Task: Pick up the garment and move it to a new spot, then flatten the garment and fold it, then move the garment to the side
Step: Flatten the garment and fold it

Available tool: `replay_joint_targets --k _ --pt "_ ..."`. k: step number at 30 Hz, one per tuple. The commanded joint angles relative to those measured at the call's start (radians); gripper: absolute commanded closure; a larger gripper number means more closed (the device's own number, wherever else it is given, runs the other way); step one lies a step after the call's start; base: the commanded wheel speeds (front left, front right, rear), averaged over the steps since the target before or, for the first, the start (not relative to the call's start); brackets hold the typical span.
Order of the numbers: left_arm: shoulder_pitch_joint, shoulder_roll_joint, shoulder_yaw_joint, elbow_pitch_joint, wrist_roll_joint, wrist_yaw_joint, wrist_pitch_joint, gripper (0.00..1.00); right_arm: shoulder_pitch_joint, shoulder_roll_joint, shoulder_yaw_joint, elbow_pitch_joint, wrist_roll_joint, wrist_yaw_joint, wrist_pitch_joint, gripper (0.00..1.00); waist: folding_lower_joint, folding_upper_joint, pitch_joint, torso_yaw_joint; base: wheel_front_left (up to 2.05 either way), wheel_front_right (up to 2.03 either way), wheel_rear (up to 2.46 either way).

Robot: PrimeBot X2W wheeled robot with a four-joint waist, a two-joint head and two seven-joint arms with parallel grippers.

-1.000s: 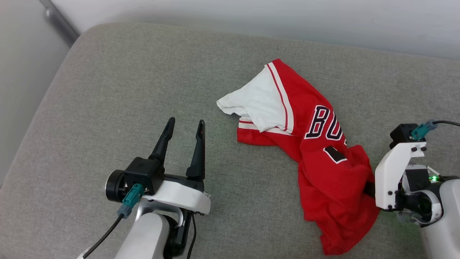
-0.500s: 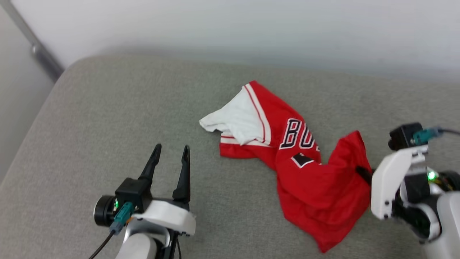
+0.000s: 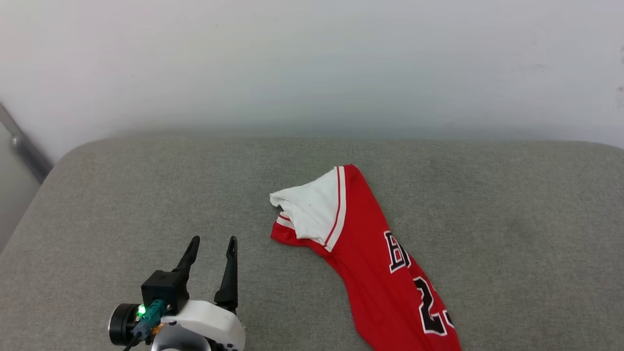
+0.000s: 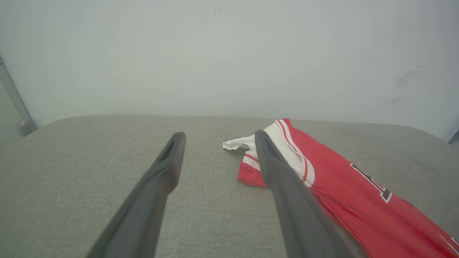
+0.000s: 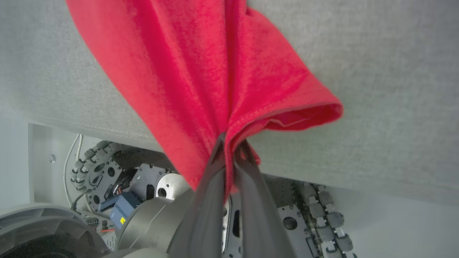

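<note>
The garment [image 3: 370, 243], a red jersey with a white sleeve and black letters, lies stretched across the grey cushion [image 3: 146, 195], running off the head view's bottom edge. Its white sleeve end [image 4: 283, 143] is in the left wrist view, just beyond my left gripper's right finger. My left gripper [image 3: 212, 242] is open and empty, hovering left of the garment. In the right wrist view my right gripper [image 5: 231, 145] is shut on a bunched red fold of the garment [image 5: 200, 71], held past the cushion's front edge.
A pale wall [image 3: 312, 63] rises behind the cushion. A metal rail [image 3: 24, 146] slants at the far left. Below the cushion's front edge [image 5: 89, 129], my wheeled base [image 5: 107, 179] and cables are in the right wrist view.
The head camera has tilted up, so the wall takes more of the picture. The garment has been pulled out long and straight toward the cushion's front; my right gripper has left the head view.
</note>
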Motion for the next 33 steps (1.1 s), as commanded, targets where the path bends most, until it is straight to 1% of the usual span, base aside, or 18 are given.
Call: replay_joint_targets --k 1,2,3,4,5,8,12,17,22,28,33 --pt "0.011 0.005 0.003 -0.005 -0.006 0.002 0.004 0.0 0.018 0.009 -0.008 0.01 -0.001 0.0 -0.009 1.0 0.0002 0.0 -0.003 -0.002 0.0 0.0 0.0" --pt "0.015 0.007 0.005 -0.007 -0.008 0.005 0.004 0.0 0.034 0.014 -0.011 0.023 -0.004 0.0 -0.018 1.0 0.0002 0.0 -0.003 -0.003 0.0 0.0 0.0" --pt "0.021 0.009 0.007 -0.008 -0.009 0.008 0.007 0.0 0.043 0.019 -0.015 0.039 0.003 0.0 -0.031 0.91 0.0002 0.0 -0.004 -0.005 0.0 0.0 0.0" --pt "0.025 0.01 0.008 -0.008 -0.009 0.009 0.009 0.0 0.048 0.022 -0.017 0.055 0.004 0.0 -0.048 0.57 0.0002 0.0 -0.004 -0.006 0.0 0.0 0.0" --pt "0.028 0.012 0.009 -0.009 -0.012 0.011 0.01 0.0 0.044 0.024 -0.016 0.066 -0.001 0.0 -0.072 0.0 0.0002 0.0 -0.004 -0.007 0.0 0.0 0.0" --pt "0.033 0.014 0.01 -0.009 -0.017 0.014 0.012 0.0 0.014 0.027 -0.021 0.081 0.001 0.0 -0.16 0.0 0.0002 0.0 -0.005 -0.009 0.0 0.0 0.0" --pt "0.046 0.015 0.014 -0.009 -0.025 0.02 0.012 0.0 -0.022 0.028 -0.044 0.057 -0.006 0.0 -0.316 0.0 0.0002 0.0 -0.006 -0.014 0.0 0.0 0.0" --pt "0.047 0.016 0.017 -0.016 -0.03 0.029 0.014 0.0 -0.085 0.028 -0.08 0.03 -0.039 0.0 -0.498 0.0 0.0002 0.0 -0.001 -0.016 0.0 0.0 0.0" --pt "0.033 0.016 0.019 -0.026 -0.031 0.037 0.015 0.0 -0.159 0.018 -0.101 0.038 -0.084 0.0 -0.645 0.0 0.0002 0.0 0.017 -0.015 0.0 0.0 0.0" --pt "0.014 0.01 0.014 -0.038 -0.029 0.046 0.012 0.0 -0.266 -0.013 -0.077 0.075 -0.11 0.0 -0.768 0.0 0.0002 0.0 0.056 -0.012 0.0 0.0 0.0" --pt "-0.026 0.001 0.002 -0.036 -0.025 0.047 0.023 0.0 -0.351 -0.039 -0.051 0.115 -0.126 0.0 -0.809 0.0 0.0002 0.0 0.101 -0.008 0.0 0.0 0.0"
